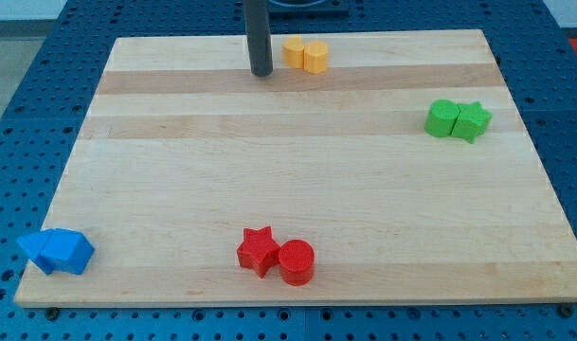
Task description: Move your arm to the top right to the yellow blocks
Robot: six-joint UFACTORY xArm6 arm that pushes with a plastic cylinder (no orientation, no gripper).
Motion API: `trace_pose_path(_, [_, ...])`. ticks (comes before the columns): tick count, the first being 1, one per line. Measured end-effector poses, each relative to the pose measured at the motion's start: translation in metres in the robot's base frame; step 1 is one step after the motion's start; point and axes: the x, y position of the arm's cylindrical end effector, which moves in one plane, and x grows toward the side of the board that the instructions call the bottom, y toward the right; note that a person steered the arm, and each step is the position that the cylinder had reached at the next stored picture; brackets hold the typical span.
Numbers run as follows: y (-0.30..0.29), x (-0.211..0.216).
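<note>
Two yellow blocks sit side by side near the view's top, just right of centre: one [294,51] on the left, a hexagon-like one [316,58] on the right. My tip [261,72] rests on the board just left of and slightly below them, a small gap away from the left yellow block. The dark rod rises straight up out of the view's top.
Two green blocks, a rounded one [442,118] and a star [473,121], sit at the right edge. A red star [259,251] and red cylinder [296,262] sit at bottom centre. Two blue blocks [57,251] sit at the bottom left corner of the wooden board [288,170].
</note>
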Motion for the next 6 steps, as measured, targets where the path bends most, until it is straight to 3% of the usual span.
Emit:
trace_pose_path(1, [0.004, 0.034])
trace_pose_path(2, [0.045, 0.072])
trace_pose_path(3, [0.119, 0.059])
trace_pose_path(4, [0.185, 0.013])
trace_pose_path(6, [0.206, -0.047])
